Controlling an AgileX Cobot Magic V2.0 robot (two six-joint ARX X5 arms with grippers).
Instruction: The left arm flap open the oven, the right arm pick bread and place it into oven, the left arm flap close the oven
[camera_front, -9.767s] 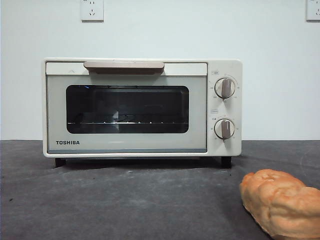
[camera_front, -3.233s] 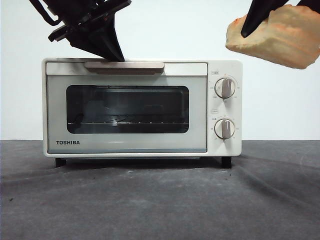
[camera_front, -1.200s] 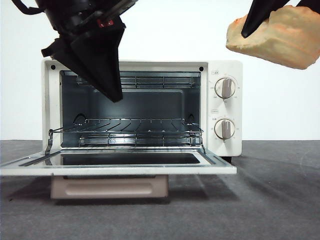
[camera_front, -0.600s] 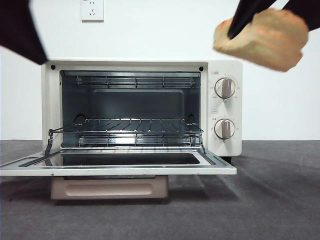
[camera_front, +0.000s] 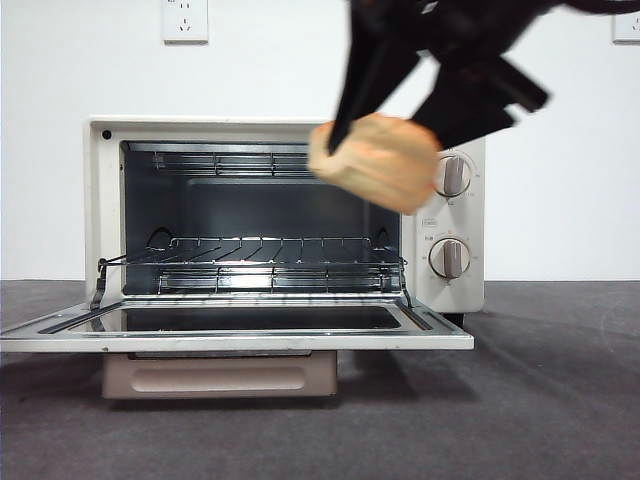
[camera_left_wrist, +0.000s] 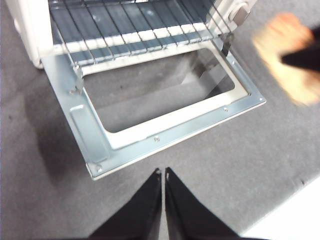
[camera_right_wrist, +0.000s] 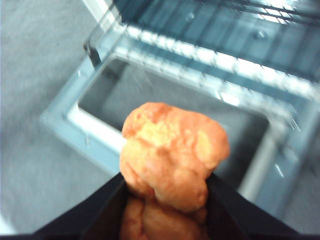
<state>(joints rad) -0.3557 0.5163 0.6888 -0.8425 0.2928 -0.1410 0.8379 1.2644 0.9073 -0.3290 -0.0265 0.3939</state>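
Note:
The cream oven (camera_front: 455, 215) stands with its door (camera_front: 235, 332) folded down flat and the wire rack (camera_front: 270, 262) showing inside. My right gripper (camera_front: 385, 110) comes in from the upper right, shut on the golden bread (camera_front: 375, 160), which hangs in the air in front of the oven's upper right opening. In the right wrist view the bread (camera_right_wrist: 172, 150) sits between the black jaws above the open door (camera_right_wrist: 95, 127). My left gripper (camera_left_wrist: 163, 172) is shut and holds nothing, pulled back over the table in front of the door (camera_left_wrist: 165, 135). The bread (camera_left_wrist: 287, 62) appears blurred off the door's corner.
Two round knobs (camera_front: 450, 175) sit on the oven's right panel. The dark grey table (camera_front: 540, 400) stretches around the oven. A wall socket (camera_front: 184, 20) is mounted on the white wall behind.
The right gripper has carried the bread down and to the left, from the top right corner to the front of the oven opening. The left arm has left the front view.

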